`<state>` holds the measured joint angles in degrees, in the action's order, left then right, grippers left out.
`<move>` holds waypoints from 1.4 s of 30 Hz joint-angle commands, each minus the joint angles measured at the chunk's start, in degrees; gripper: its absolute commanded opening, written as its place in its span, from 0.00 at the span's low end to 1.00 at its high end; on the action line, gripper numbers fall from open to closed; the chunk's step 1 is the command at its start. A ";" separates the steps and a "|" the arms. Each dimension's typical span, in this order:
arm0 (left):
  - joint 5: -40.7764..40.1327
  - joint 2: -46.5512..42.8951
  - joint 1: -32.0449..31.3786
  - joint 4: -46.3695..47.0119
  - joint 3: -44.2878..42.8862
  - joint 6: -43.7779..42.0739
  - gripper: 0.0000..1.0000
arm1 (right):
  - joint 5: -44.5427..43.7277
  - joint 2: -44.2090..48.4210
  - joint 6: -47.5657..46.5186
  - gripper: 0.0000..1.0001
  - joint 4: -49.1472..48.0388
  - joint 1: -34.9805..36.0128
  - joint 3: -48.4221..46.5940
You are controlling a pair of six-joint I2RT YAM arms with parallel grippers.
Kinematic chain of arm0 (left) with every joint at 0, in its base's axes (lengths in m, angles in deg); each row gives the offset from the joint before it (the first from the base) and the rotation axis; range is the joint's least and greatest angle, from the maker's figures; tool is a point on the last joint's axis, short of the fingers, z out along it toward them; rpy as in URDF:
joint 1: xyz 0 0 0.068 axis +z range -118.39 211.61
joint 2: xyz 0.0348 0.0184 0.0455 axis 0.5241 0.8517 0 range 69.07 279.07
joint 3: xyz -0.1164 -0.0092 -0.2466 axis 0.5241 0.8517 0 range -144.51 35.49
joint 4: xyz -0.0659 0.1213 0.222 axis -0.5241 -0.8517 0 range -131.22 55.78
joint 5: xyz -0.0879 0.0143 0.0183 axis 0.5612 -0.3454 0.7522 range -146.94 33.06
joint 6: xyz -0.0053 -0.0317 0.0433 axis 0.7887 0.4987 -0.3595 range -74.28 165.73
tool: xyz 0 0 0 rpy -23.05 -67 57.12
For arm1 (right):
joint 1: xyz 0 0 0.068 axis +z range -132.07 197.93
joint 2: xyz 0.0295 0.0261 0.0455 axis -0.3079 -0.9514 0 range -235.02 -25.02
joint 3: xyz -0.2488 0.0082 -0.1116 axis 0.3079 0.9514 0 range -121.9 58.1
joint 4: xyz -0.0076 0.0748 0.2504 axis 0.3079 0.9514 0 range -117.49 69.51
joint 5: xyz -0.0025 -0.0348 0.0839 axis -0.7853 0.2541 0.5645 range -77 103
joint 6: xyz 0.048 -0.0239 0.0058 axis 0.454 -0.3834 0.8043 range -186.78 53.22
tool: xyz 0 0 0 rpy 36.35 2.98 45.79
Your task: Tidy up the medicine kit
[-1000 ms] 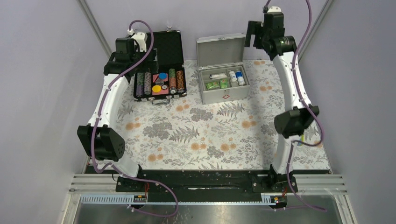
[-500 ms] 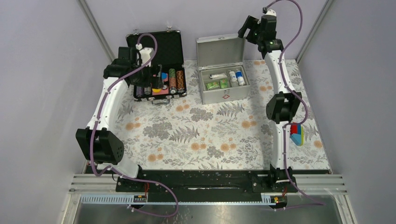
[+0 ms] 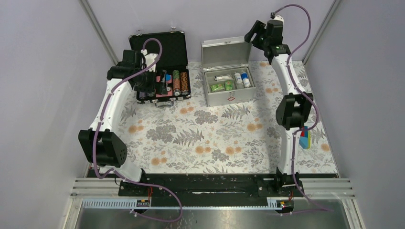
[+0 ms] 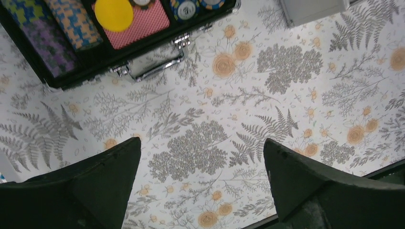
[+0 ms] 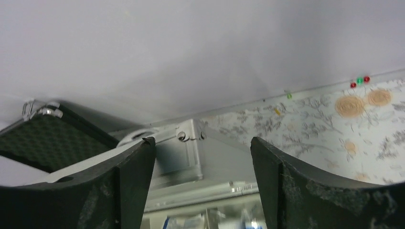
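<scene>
The medicine kit (image 3: 230, 95) is a grey-silver metal box at the table's back centre, its lid (image 3: 224, 50) standing open. Its tray holds small white bottles, green packets and a tube. My right gripper (image 3: 252, 32) is open and empty, high at the lid's right top corner. In the right wrist view the lid's corner (image 5: 191, 148) lies between the open fingers (image 5: 133, 176), pushed by the gripper. My left gripper (image 3: 155, 83) is open and empty above the black chip case (image 3: 165, 71). The left wrist view looks down on bare cloth between the fingers (image 4: 110, 162).
The black case with coloured poker chips (image 4: 71, 33) stands open left of the kit, its handle (image 4: 155, 67) toward me. A coloured block (image 3: 304, 138) lies on the flowered cloth by the right arm. Purple walls close in the back and sides.
My right arm moved down, bringing its gripper to the lid's right corner. My left gripper moved toward me and down over the chip case. The coloured block became visible.
</scene>
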<state>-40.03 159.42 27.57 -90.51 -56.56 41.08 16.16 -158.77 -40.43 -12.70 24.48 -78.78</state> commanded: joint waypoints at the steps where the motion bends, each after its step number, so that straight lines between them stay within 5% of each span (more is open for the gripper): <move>1: 4.25 2.86 0.08 4.73 -5.86 1.49 0.99 | 1.96 9.91 -3.21 0.80 7.62 0.67 10.25; 12: 13.68 11.41 -2.80 19.57 -12.94 9.05 0.99 | 5.08 41.24 -10.65 0.85 7.75 -1.16 50.36; 18: 18.65 18.07 -6.36 22.64 -18.68 13.76 0.99 | 25.49 52.73 -12.48 0.91 -0.16 -1.19 69.62; 25: 25.74 22.57 -9.70 23.18 -20.75 14.67 0.99 | 43.12 48.16 -4.29 0.95 -19.18 -1.18 77.16; 32: 37.88 27.51 -11.51 24.46 -19.50 19.63 0.89 | 49.26 36.57 7.81 0.95 -44.40 -1.10 78.39; 42: 43.62 30.27 -14.27 25.00 -19.01 20.01 0.89 | 44.64 31.19 9.54 0.90 -48.31 -1.10 78.41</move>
<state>-1.54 189.25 14.13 -68.98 -74.62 59.94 63.02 -127.10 -31.93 -56.08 23.19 -0.12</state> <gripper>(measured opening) 0.894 0.914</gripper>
